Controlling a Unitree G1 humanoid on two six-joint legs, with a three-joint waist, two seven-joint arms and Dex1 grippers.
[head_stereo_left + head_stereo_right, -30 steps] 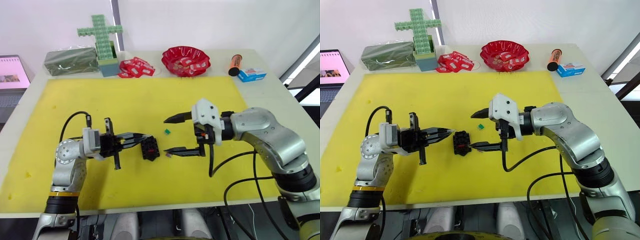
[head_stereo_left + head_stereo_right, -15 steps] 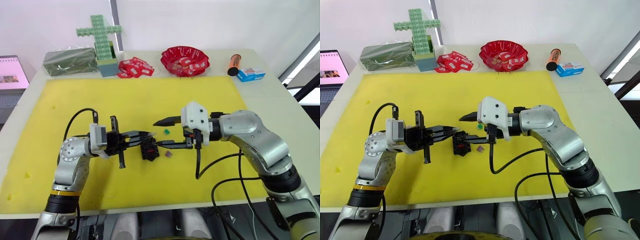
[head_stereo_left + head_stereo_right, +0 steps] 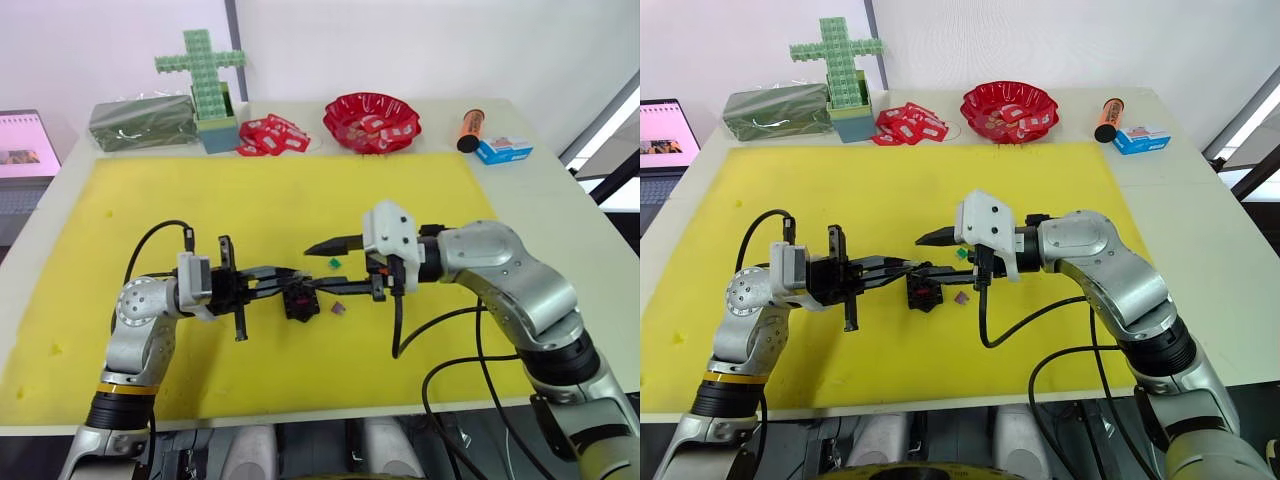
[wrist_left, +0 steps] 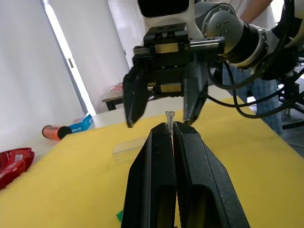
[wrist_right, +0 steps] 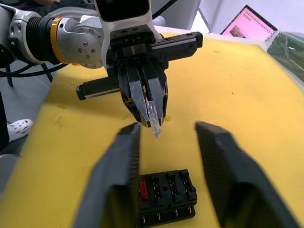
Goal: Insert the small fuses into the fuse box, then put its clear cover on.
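I count one yellow mat point(image 3: 250, 200), two grippers, one fuse box, one clear cover and four small fuses.

On the table's far edge, at twelve o'clock from the mat, I see a green brick cross point(image 3: 200, 70), a dark green packet point(image 3: 140, 122), a red bowl point(image 3: 371, 120), loose red-and-white packets point(image 3: 270, 135), an orange cylinder point(image 3: 469, 130) and a small blue box point(image 3: 503, 150). A laptop point(image 3: 25, 160) sits off the table at nine o'clock.

The fuse box point(image 5: 166, 197) lies near the mat's middle, a black ridged block with rows of slots; I make out one red fuse point(image 5: 143, 190) seated in an end slot.

The right gripper point(image 3: 325, 267) has its fingers half open and closing, straddling the air just above the box. The left gripper point(image 3: 290, 275), at nine o'clock from the box, has its jaws pressed together on a pale grey fuse point(image 5: 155, 118), whose tip sticks out between the fingertips, pointing between the right gripper's fingers.

The clear cover point(image 4: 129, 148) lies flat on the mat beyond the grippers.

A green fuse point(image 3: 334, 263) rests at one o'clock from the box, a purple fuse point(image 3: 338, 309) at three o'clock, both loose on the mat.
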